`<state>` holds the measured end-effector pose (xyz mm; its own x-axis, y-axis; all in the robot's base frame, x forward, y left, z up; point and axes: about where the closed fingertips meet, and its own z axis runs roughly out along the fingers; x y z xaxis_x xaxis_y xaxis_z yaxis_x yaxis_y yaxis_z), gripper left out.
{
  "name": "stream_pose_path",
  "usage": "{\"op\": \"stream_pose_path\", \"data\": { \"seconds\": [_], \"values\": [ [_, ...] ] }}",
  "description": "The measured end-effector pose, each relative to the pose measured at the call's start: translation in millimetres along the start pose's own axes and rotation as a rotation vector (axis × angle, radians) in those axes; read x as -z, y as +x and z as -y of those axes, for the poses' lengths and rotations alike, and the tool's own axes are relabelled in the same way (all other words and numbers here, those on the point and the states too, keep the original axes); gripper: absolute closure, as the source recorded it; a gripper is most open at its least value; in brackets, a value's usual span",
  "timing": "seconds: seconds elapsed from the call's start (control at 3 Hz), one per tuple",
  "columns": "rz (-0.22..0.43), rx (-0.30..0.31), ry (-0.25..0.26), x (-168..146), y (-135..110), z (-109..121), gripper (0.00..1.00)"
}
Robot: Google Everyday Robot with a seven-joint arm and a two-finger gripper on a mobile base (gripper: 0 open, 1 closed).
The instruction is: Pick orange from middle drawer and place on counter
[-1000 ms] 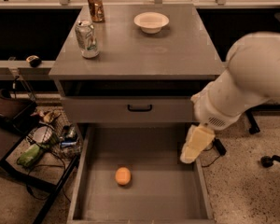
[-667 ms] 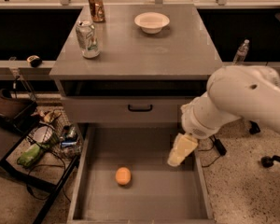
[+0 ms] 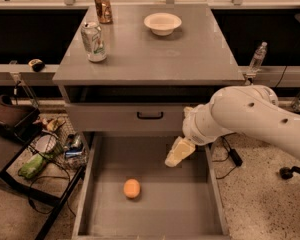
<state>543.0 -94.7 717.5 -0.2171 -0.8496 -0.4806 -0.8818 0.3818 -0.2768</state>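
- Grey middle drawer (image 3: 195, 214) is pulled open; the orange (image 3: 132, 188) is seen lying on its floor, ungrasped.
- The end effector (image 3: 179, 152) is held above the drawer, at 2 o'clock from the orange, apart; its fingers are spread.
- Grasping, lifting and placing on the tabletop (image 3: 150, 59) are judged outstanding.

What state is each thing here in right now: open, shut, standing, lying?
middle drawer: pulled open.
upper drawer: shut.
orange: lying loose on the middle drawer floor.
gripper: over the drawer's right side, apart from the orange.
bowl: upright, empty, on the counter.
silver can: upright on the counter.
brown can: upright on the counter.
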Motion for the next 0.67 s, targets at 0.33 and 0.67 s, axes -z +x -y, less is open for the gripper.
{"op": "stream_pose_path", "data": {
  "seconds": [0.33, 0.67],
  "values": [
    [0.002, -0.042, -0.03, -19, 13, -2, 0.0],
    [0.063, -0.12, -0.094, -66, 51, -25, 0.0]
  ]
}}
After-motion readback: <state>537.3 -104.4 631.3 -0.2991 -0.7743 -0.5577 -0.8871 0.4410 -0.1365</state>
